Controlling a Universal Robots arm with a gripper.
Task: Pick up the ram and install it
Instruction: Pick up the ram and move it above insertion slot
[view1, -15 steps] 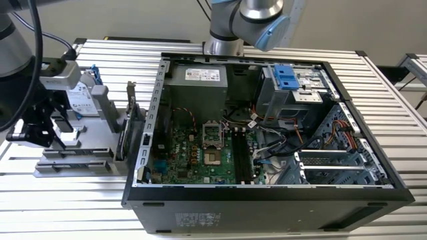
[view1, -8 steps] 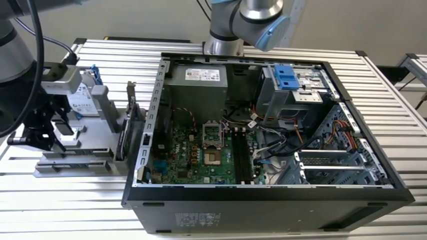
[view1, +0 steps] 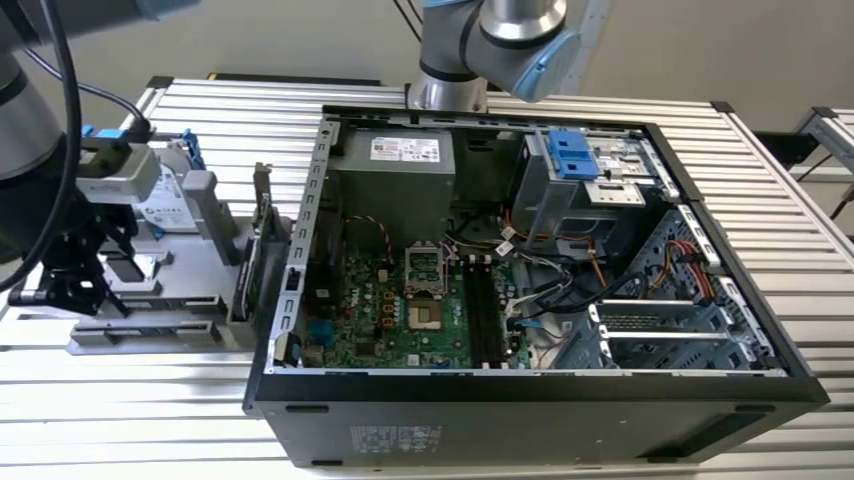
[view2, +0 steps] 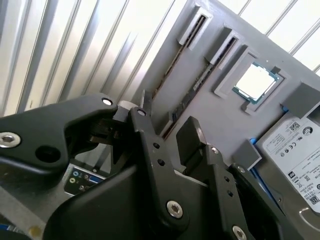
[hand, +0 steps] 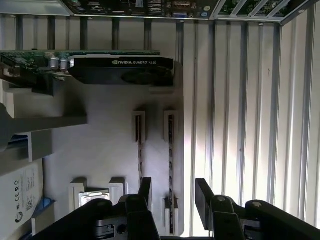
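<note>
The ram (hand: 171, 160), a long, thin, dark stick, stands on edge in a grey tray (hand: 100, 140) slot on the slatted bench (hand: 240, 125). The jaws gape, released, astride it.

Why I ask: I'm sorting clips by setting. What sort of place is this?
Probably a robotics lab bench for PC assembly: an open computer case with its motherboard on a slatted metal table, and a grey parts tray under the open pincer.
</note>
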